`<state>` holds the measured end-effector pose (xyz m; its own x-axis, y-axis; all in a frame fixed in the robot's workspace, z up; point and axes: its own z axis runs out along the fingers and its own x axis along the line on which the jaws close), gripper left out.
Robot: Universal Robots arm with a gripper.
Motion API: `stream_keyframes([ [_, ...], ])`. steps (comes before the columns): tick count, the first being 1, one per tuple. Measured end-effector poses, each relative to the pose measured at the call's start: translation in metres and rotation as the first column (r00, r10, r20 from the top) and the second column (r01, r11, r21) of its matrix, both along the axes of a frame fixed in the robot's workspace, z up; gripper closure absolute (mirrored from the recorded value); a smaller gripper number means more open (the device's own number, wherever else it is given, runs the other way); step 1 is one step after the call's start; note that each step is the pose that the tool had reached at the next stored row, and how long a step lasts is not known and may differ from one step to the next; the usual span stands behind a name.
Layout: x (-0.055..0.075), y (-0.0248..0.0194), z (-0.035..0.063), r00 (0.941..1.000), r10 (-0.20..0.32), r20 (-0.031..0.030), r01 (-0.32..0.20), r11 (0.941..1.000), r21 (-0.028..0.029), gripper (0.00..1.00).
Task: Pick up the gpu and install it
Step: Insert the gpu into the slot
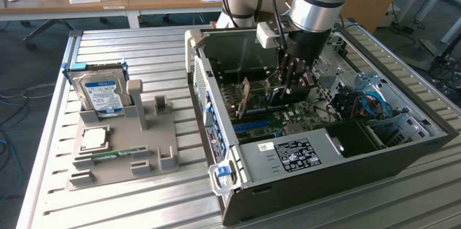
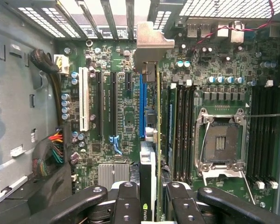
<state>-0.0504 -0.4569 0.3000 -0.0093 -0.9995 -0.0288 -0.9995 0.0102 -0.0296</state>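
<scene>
My gripper reaches down into the open computer case, above the motherboard. It is shut on the gpu, a thin dark card standing on edge. In the wrist view the two black fingers clamp the gpu, which is seen edge-on and runs up to its silvery end bracket. The bracket sits by the case's rear slot openings. The card's edge lies just beside the blue expansion slot; whether it is seated I cannot tell.
A grey fixture at the exterior view's left holds a blue-labelled hard drive, a processor and a green memory stick. Inside the case are an empty processor socket, cable bundles and a power supply.
</scene>
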Motion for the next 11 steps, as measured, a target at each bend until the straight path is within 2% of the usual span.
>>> stream_keyframes([
  [4,0.0000,-0.0033,-0.0010,1.0000,0.000,-0.0001,0.000,1.0000,-0.0004,0.74],
  [11,-0.0029,-0.0036,-0.0087,1.0000,0.000,-0.0001,0.000,1.0000,-0.0004,0.74],
])
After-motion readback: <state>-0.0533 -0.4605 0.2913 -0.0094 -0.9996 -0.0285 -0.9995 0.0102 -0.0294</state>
